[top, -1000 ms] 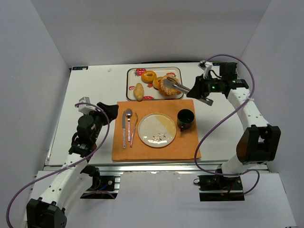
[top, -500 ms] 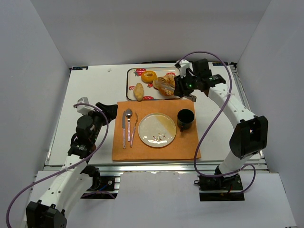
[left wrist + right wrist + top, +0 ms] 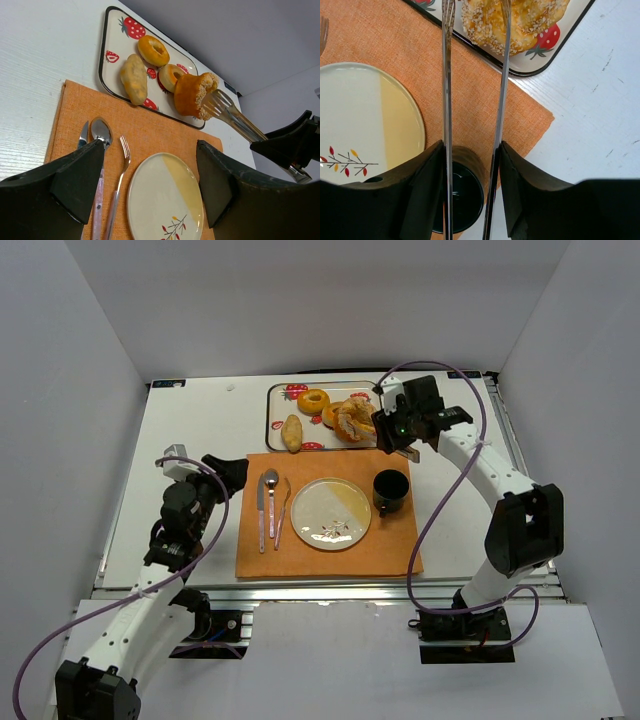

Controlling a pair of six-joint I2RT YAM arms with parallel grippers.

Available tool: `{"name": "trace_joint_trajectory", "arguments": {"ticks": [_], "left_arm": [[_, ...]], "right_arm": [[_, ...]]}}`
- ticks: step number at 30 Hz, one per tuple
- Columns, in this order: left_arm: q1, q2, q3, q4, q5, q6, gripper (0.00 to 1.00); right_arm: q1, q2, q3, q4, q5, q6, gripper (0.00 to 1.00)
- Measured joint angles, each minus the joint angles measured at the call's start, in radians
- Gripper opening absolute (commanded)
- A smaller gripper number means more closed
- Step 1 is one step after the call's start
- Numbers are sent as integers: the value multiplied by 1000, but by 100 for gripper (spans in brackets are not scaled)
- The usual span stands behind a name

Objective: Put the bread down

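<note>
The bread (image 3: 352, 420), a knobbly sugar-crusted ring, is on the strawberry tray (image 3: 283, 393), tipped up on its edge in the left wrist view (image 3: 192, 94). Metal tongs (image 3: 235, 117) are open at it, not clamping it yet. My right gripper (image 3: 397, 430) is part open, holding the tongs' handles (image 3: 471, 150), just right of the tray. In the right wrist view the bread (image 3: 520, 25) sits at the top between the tong tips. My left gripper (image 3: 226, 472) is open and empty at the left edge of the orange placemat (image 3: 250, 545); it also shows in its own wrist view (image 3: 150, 150).
The tray also holds two orange donut rings (image 3: 314, 401) and a small tan roll (image 3: 291, 433). On the placemat lie a knife, spoon and fork (image 3: 270, 505), a plate (image 3: 330, 513) and a dark cup (image 3: 391, 490). The cup (image 3: 462, 192) is right under my right gripper.
My right arm swung left toward the tray with the tongs. The tongs have opened a little at the bread and tipped it up on edge. The left arm has not moved.
</note>
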Motion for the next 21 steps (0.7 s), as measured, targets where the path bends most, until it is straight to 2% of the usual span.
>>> {"name": "trace_joint_trajectory", "arguments": {"ticks": [21], "left_arm": [[0, -55, -24, 3, -1, -11, 83]], "right_arm": [[40, 57, -15, 24, 50, 2, 52]]}}
